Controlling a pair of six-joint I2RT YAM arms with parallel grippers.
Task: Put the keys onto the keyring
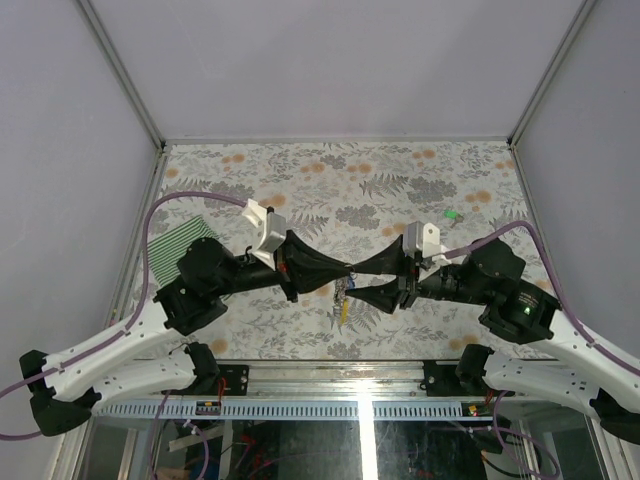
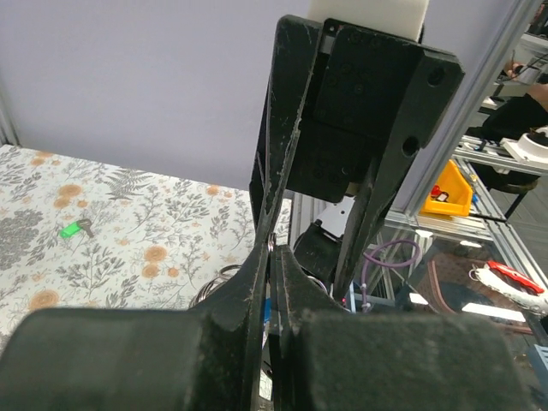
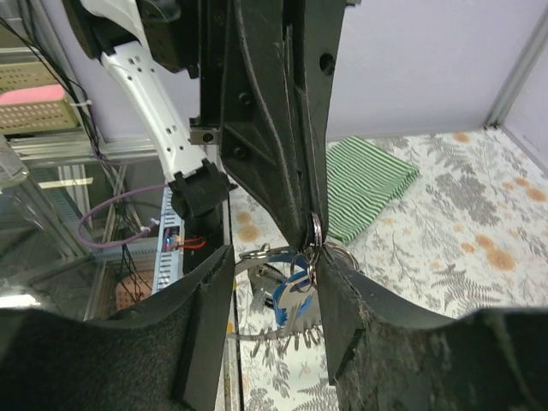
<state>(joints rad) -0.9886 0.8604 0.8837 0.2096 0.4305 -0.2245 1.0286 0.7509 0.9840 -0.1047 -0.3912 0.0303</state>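
My left gripper (image 1: pixel 345 272) is shut on the silvery keyring (image 3: pixel 315 229) and holds it above the table's middle front. In the left wrist view its fingers (image 2: pixel 257 282) are pressed together with a blue sliver between them. The blue key (image 3: pixel 289 301) hangs from the ring with a bit of chain, and the yellow tag (image 1: pixel 344 312) dangles below. My right gripper (image 1: pixel 354 282) is open. Its two fingers (image 3: pixel 360 300) straddle the hanging ring and key, the right one close beside the ring. The green key (image 1: pixel 452 214) lies on the table at the far right; it also shows in the left wrist view (image 2: pixel 68 229).
A green-and-white striped cloth (image 1: pixel 180 245) lies at the table's left edge, also seen in the right wrist view (image 3: pixel 368 184). The floral tabletop (image 1: pixel 340 180) is walled on three sides. A metal rail (image 1: pixel 350 375) runs along the near edge.
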